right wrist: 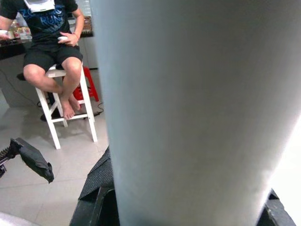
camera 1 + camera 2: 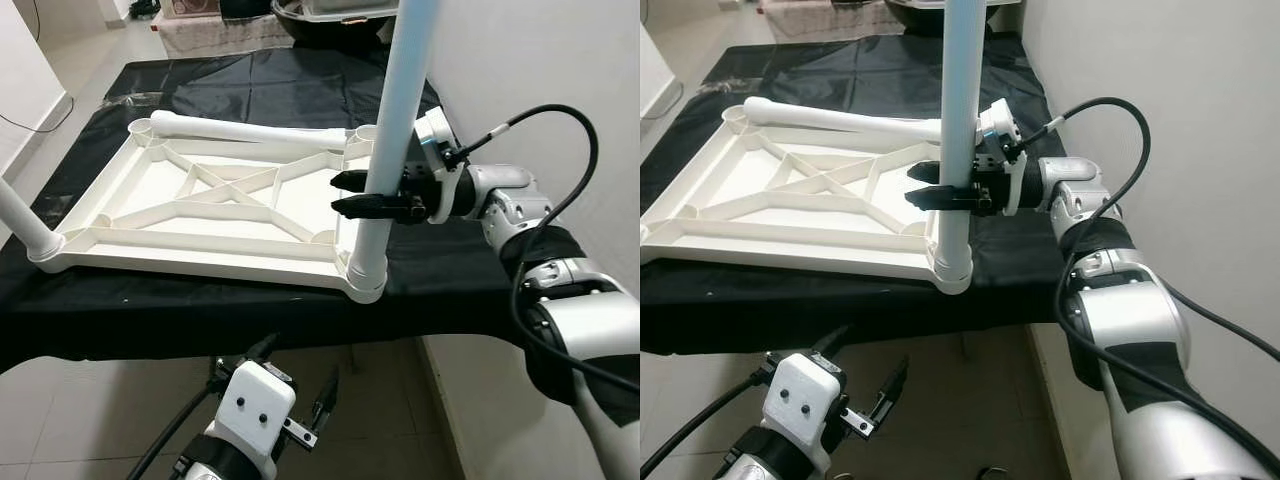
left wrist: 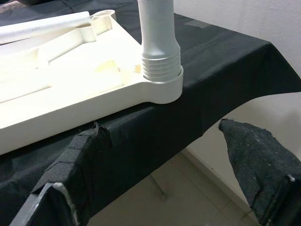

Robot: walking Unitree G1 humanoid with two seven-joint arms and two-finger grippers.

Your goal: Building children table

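A wall (image 2: 540,60) stands just beside the upright leg (image 2: 395,130).

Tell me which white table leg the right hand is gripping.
The upright leg in the tabletop's near right corner socket; the right hand clamps it. Another leg lies flat.

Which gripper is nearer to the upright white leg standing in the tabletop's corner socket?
Right. The right gripper has its fingers around the upright leg above the socket. The left gripper hangs open in front of the table edge, apart from the leg.
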